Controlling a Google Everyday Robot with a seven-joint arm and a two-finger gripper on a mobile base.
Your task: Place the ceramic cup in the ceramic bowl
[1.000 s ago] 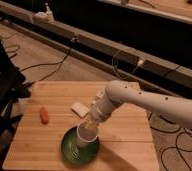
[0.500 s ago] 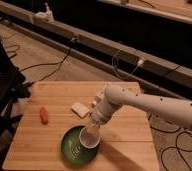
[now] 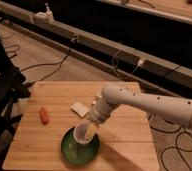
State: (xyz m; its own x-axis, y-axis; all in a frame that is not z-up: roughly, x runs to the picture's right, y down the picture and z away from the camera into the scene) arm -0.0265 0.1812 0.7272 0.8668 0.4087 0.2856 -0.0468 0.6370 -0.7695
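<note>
The small white ceramic cup is tilted, its mouth facing the camera, just above the right part of the dark green ceramic bowl. The bowl sits near the front edge of the wooden table. My gripper comes in from the right on a white arm and is right against the cup's upper right side. Whether the cup touches the bowl's inside I cannot tell.
A flat white packet lies on the table just behind the gripper. A small orange-red object lies at the table's left. A dark chair stands left of the table. Cables run over the floor behind.
The cup has sunk slightly toward the bowl. The arm has shifted a little with it.
</note>
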